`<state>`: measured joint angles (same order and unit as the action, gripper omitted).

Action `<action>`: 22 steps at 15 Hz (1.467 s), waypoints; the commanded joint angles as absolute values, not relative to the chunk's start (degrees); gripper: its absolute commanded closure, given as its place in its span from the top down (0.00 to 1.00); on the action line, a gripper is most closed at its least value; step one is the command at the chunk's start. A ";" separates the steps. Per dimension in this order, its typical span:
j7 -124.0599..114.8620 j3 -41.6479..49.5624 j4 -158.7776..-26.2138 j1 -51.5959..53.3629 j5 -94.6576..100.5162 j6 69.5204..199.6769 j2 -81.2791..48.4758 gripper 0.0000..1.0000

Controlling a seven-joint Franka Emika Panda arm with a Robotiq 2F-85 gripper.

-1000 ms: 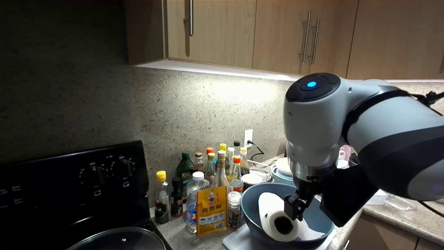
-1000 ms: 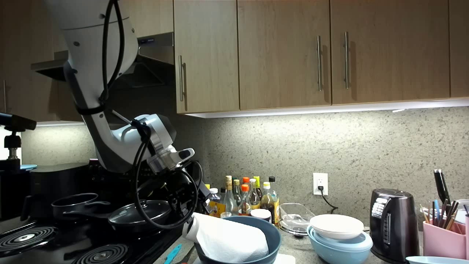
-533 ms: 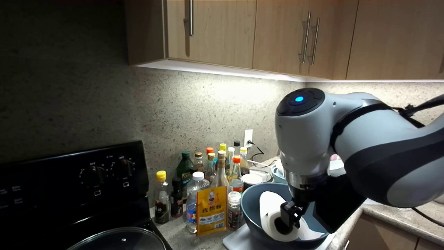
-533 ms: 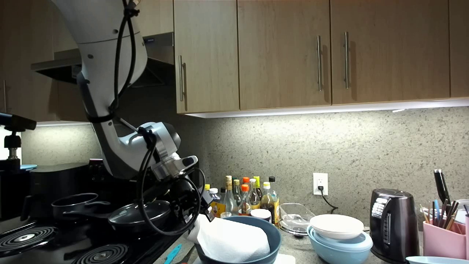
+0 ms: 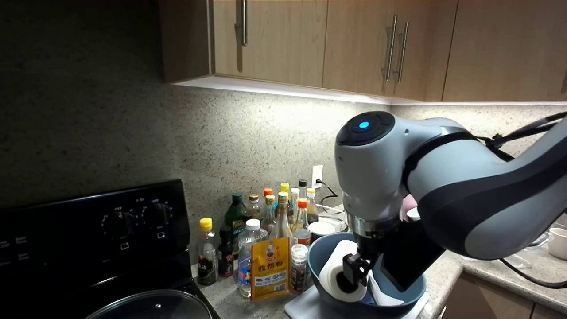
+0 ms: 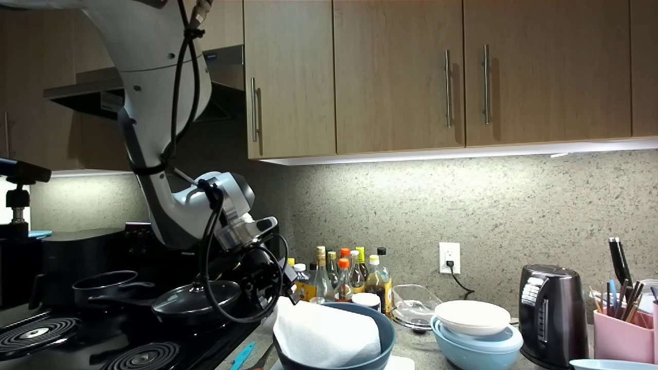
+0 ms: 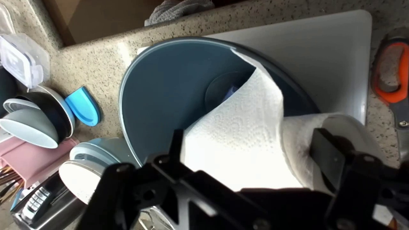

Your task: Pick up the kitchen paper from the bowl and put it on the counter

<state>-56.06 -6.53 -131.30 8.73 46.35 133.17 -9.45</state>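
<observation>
In the wrist view, clock centred on the one large bowl (image 7: pixel 166 86): one pink holder (image 7: pixel 35 159), 8 to 9 o'clock, is cut off; so is one black kettle (image 7: pixel 59 204) at 8. Open room is left in the bowl from 9 to 12; at 11 to 12 only a narrow strip of counter (image 7: pixel 92 67) is seen before the front edge. One roll of kitchen paper (image 7: pixel 246 156) is tilted in the bowl, core end lapped over the rim near 3. The gripper (image 7: pixel 249 137) is spread, paper framed between its two fingers (image 7: pixel 327 153); one is set at the core's mouth, contact can't be told. One white board (image 7: pixel 335 51) is exposed at 2; one orange-handled tool (image 7: pixel 391 95), near 3, is cut off.
</observation>
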 commanded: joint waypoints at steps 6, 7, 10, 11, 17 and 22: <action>-53.67 -7.18 -126.64 12.22 47.07 128.73 -11.09 1.00; -53.80 -7.27 -126.35 12.59 47.20 128.21 -11.15 1.00; -53.74 -7.40 -126.63 12.97 45.89 127.95 -11.35 1.00; -54.06 -7.36 -127.08 13.04 45.55 127.47 -11.38 1.00; -54.63 -6.68 -131.97 11.98 41.90 128.64 -10.30 1.00; -54.71 -5.35 -133.70 11.26 42.32 129.64 -10.14 1.00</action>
